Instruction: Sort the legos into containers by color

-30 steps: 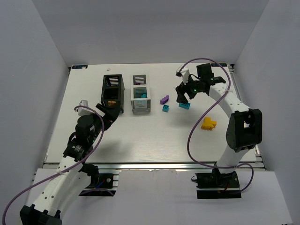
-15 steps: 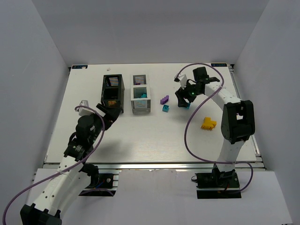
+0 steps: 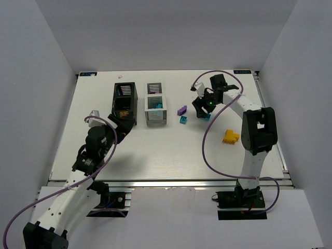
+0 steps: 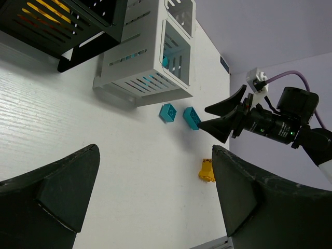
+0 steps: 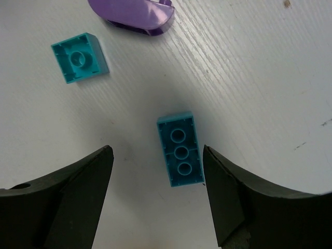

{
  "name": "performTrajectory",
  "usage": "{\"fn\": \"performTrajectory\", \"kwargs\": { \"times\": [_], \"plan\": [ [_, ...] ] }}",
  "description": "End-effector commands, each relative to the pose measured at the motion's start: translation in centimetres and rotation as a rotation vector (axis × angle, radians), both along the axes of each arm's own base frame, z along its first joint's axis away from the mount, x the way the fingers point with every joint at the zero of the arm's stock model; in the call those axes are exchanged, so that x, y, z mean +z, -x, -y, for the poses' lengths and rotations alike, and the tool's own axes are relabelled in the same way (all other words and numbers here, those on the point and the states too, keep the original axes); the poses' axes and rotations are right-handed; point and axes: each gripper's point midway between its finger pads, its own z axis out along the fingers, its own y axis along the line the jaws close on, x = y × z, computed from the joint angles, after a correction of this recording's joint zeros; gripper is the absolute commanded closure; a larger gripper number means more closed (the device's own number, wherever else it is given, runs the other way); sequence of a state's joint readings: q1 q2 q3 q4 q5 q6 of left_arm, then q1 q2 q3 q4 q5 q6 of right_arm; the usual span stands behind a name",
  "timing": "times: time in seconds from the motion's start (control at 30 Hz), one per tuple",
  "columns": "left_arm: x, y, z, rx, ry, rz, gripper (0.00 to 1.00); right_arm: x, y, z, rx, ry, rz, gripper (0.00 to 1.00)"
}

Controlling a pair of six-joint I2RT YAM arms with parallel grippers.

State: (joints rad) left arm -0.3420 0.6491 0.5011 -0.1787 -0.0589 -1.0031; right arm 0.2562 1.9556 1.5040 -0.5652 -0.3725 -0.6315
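On a white, wood-grained counter (image 3: pixel 155 150), the left claw (image 3: pixel 119 128) hangs to the left of the white container (image 3: pixel 155 116), its two dark wedge fingers spread wide and gripping nothing. The black container (image 3: pixel 125 101) stands just left of the white container, the two apart; both are upright two-compartment bins with slatted, striped walls. A yellow-orange shape (image 4: pixel 49 14) glows through the black slats of its near compartment, too screened to make out. A teal piece (image 3: pixel 158 106) sits inside the white container's near compartment and shows through its bars in the left wrist view. Right of the white container lies a purple brick (image 3: pixel 182 110), glossy, translucent and curved along one side, and just nearer the arms a square teal brick (image 3: pixel 183 120) lies hollow side up, a single round tube showing. Farther right of the white container, a long teal brick (image 5: pixel 179 149) lies on the counter, also underside up, three tubes in a row. The right claw (image 3: pixel 202 111) is spread either side of it, not closed on it. Farthest right of the white container, and nearer the arm bases, a chunky yellow-orange brick (image 3: pixel 231 137) with a stepped outline lies alone.
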Motion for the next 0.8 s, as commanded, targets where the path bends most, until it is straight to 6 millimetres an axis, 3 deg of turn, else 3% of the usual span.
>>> {"fn": "performTrajectory", "kwargs": {
  "times": [0.0, 0.4, 0.77],
  "plan": [
    [0.8, -0.1, 0.0, 0.0, 0.01, 0.022, 0.03, 0.3, -2.0, 0.8, -0.033, 0.052, 0.058, 0.25],
    [0.7, 0.0, -0.2, 0.005, 0.006, 0.017, 0.03, -2.3, -1.7, 1.5, -0.025, 0.115, 0.008, 0.29],
    [0.8, 0.0, -0.3, 0.012, 0.009, 0.02, 0.03, -3.7, -1.9, 2.0, -0.033, 0.16, -0.007, 0.44]
  ]
}}
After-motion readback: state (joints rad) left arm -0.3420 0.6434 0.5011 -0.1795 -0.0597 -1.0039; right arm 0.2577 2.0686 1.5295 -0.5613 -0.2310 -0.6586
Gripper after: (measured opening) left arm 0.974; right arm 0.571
